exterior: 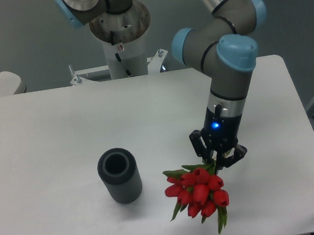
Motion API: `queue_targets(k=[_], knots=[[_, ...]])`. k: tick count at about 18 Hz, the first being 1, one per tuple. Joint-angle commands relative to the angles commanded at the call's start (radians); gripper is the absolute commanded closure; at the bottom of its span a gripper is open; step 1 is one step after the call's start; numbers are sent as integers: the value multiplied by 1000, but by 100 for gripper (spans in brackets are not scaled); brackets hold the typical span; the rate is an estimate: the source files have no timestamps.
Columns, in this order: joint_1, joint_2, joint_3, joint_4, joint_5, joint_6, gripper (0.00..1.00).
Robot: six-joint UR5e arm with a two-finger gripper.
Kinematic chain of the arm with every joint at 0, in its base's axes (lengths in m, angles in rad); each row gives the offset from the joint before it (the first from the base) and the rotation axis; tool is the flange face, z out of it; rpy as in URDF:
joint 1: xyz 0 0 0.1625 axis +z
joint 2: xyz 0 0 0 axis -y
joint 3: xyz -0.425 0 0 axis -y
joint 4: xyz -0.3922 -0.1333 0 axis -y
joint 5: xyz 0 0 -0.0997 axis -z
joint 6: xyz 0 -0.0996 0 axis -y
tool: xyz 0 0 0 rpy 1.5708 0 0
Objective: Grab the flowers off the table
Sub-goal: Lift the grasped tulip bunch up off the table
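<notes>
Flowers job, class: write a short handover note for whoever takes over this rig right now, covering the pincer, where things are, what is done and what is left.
Pincer: shut on the stems of the flowers, heads hanging down.
Flowers: over the front right part of the table; whether fully clear of it cannot be told from this view.
Vase: upright on the table, left of the flowers, untouched.
Done: grasp made.
Left: confirm the lift is clear and hold steady.

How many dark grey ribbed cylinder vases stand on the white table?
1. The dark grey ribbed cylinder vase stands upright on the white table, left of the bunch of red tulips held by the tool. None seems hidden.
</notes>
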Motion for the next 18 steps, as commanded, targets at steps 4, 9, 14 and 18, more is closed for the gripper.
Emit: queue_targets(k=[4, 9, 14, 18], knots=[[34, 11, 6, 5, -114, -49, 78], [115, 28, -6, 3, -264, -62, 78], [138, 29, -20, 5, -303, -60, 78], [141, 35, -20, 5, -312, -62, 78]])
